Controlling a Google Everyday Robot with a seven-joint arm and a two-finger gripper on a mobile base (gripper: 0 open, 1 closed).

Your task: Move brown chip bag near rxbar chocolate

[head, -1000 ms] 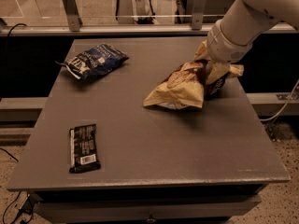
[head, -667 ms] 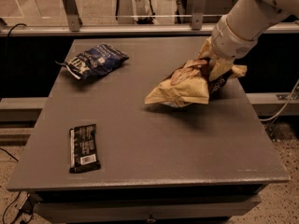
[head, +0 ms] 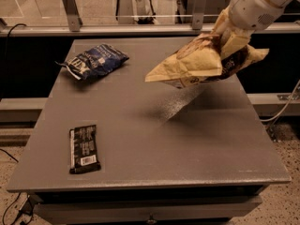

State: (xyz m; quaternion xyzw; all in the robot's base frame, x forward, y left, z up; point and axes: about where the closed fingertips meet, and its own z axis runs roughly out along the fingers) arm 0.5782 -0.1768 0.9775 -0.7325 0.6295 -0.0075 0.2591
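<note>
Pale tan-yellow, that was the brown chip bag [head: 197, 62], with dark brown panels near its top. There the tool [head: 229, 34] of the white arm [head: 258, 3] pinched it, up at far right. The worktop [head: 187, 144] was plain matte grey, with a darker shadow beneath the bag. The rxbar chocolate [head: 84, 149] was black with white text and a white barcode patch. The other chip bag [head: 93, 61] was dark blue with white markings.

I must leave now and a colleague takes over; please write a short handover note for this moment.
Gripper: upper right, shut on the large crinkled tan-and-brown chip bag, held in the air over the grey table's far right.
Small flat black rxbar chocolate wrapper: near left of table.
Done: bag grasped, off the table.
Left: carry it over, set it beside the bar.
</note>
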